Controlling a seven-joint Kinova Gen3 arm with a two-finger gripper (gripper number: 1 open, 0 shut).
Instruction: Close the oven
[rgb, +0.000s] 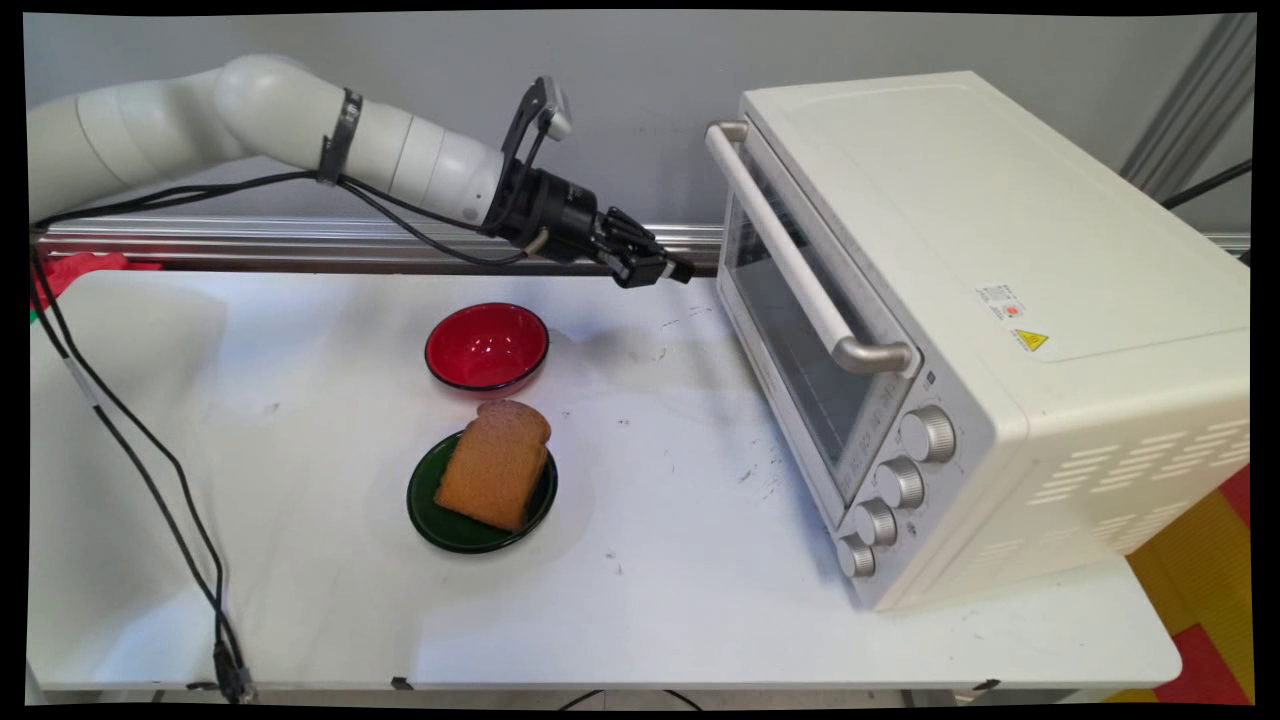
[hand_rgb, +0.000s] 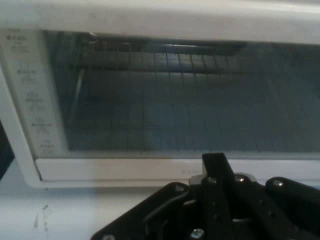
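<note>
A: Where do I have the tool (rgb: 668, 270) right now?

B: I see it held out nearly level above the surface (rgb: 650, 520), pointing at the glass door (rgb: 790, 330) of the cream toaster oven (rgb: 1000, 300). It is just beside the door, near the door's lower far end, and I can't tell whether it touches.

A: How far open is it?

B: From here the fingers look drawn together with nothing between them. In the hand view only one finger (hand_rgb: 216, 167) stands up clearly from the linkage, so I read the tool as closed and empty.

A: And the oven door?

B: Shut. The handle (rgb: 790, 250) runs along its top edge, and through the glass I can see the wire rack (hand_rgb: 165, 60) in the hand view. Four knobs (rgb: 900, 482) sit in a row at the near end of the front.

A: What else is about?

B: At about 8 o'clock from the tool, an empty red bowl (rgb: 487, 345). Just nearer me, a green plate (rgb: 440, 515) with a slice of brown bread (rgb: 497, 462) lying on it.
</note>
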